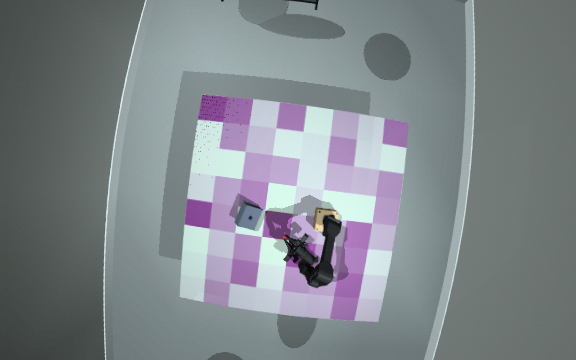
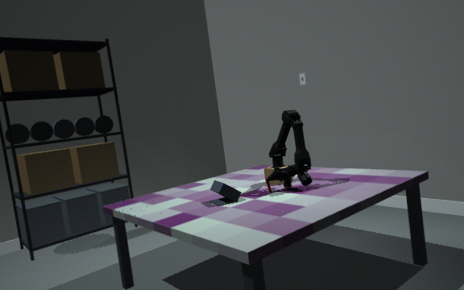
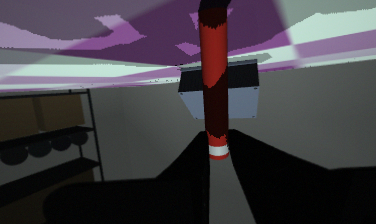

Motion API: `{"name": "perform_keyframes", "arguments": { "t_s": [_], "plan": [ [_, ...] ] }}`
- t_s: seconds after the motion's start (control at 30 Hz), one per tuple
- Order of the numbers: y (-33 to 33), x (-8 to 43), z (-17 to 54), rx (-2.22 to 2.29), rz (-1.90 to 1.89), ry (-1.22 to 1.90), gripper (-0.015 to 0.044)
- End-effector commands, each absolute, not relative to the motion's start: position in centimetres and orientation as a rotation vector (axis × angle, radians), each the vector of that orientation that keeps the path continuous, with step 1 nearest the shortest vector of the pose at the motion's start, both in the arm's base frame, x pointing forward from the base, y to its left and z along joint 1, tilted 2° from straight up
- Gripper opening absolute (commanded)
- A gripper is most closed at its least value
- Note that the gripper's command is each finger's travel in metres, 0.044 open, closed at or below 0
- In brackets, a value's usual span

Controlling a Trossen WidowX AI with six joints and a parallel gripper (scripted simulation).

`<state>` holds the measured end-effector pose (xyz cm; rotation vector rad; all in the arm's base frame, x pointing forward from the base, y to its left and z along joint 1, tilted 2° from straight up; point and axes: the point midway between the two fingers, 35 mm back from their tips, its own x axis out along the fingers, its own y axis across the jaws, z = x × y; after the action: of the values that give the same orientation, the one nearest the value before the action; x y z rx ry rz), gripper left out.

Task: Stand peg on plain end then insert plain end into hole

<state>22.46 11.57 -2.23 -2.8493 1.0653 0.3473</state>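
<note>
The red peg (image 1: 284, 237) (image 2: 268, 185) (image 3: 214, 50) is close to upright, leaning slightly in the exterior view, with its white-banded end up. My gripper (image 2: 267, 180) (image 3: 217, 137) is shut on the peg near the banded end and reaches in almost level from the side. The plain end points down at the table; whether it touches is hard to tell. The grey-blue sloped panel (image 1: 246, 212) (image 2: 225, 190) (image 3: 244, 104) stands beyond the peg, apart from it. Its one dark hole (image 1: 250, 217) shows in the upward face from above; the hole is hidden in the wrist view.
A tan block (image 1: 319, 220) (image 2: 270, 173) stands beside the arm (image 1: 327, 250) (image 2: 302, 141), partly hidden by it. The checkered table (image 1: 248, 297) (image 2: 216, 238) carries the arm's shadows. A shelf rack (image 2: 59, 95) stands far off behind the table.
</note>
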Motion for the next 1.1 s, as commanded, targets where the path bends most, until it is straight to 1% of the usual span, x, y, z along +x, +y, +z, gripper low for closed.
{"name": "perform_keyframes", "arguments": {
  "t_s": [0.0, 0.93, 0.97, 1.07],
  "plan": [
    [11.67, 22.34, -2.44, -2.849, 0.348, 1.066, 0.0049],
    [11.93, 21.93, -2.54, -2.874, 0.309, 1.048, 0.0049],
    [11.85, 22.03, -2.32, -2.876, 0.307, 1.047, 0.0056],
    [11.86, 22.02, -2.32, -2.876, 0.306, 1.046, 0.0130]
  ]
}}
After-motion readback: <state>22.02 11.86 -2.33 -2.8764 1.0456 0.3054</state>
